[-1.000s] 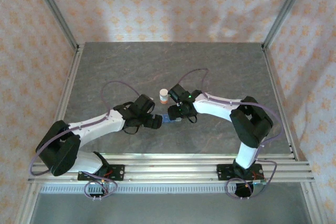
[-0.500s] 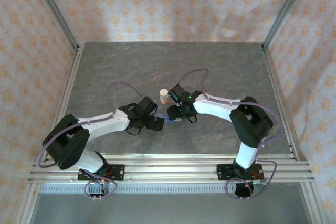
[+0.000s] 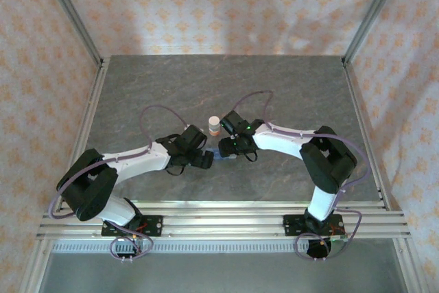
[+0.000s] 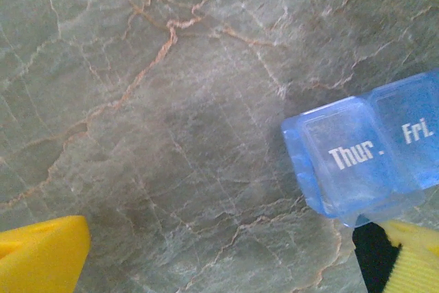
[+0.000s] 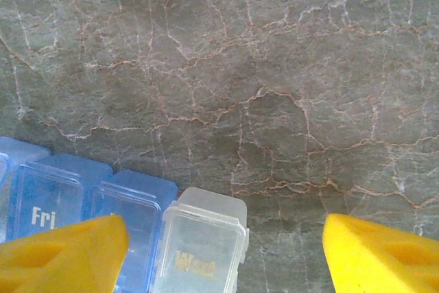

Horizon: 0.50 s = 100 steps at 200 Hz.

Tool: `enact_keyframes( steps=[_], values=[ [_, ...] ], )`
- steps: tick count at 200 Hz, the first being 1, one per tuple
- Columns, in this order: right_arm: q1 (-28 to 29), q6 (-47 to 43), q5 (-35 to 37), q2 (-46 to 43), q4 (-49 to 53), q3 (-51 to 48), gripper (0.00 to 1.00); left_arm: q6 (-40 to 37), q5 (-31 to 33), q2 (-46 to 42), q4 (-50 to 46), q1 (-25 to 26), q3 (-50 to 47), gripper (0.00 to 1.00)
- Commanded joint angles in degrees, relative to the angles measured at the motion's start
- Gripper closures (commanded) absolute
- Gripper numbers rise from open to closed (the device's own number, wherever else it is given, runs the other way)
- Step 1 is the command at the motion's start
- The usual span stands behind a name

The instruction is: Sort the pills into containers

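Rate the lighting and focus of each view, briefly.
Top external: even, soft light, faint shadows on the back wall, table sharp. Left wrist: slightly hazy, yet "Thur." and "Fri." on the pill box read clearly; yellow fingers soft-edged. Right wrist: marble veins crisp, lettering on the clear compartment blurred, a dull shadow mid-frame.

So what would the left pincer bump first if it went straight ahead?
Probably the bare table between the fingers of the left pincer; depth is unclear, and one finger might clip the blue pill box.
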<state>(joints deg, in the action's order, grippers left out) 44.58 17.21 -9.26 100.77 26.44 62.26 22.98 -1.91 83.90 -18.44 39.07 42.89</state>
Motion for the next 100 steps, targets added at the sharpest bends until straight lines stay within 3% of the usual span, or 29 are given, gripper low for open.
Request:
enact_keyframes(
  steps=[1,100],
  values=[
    [-0.2,0.7,0.6,0.4,1.2,-2.0,0.24,-1.2,3.4,0.8,0.2,0.3,2.6,0.0],
    [-0.1,0.7,0.4,0.7,0.5,-3.1,0.25,-2.5,5.5,4.2,-0.3,-1.0,6.9,0.0]
  ],
)
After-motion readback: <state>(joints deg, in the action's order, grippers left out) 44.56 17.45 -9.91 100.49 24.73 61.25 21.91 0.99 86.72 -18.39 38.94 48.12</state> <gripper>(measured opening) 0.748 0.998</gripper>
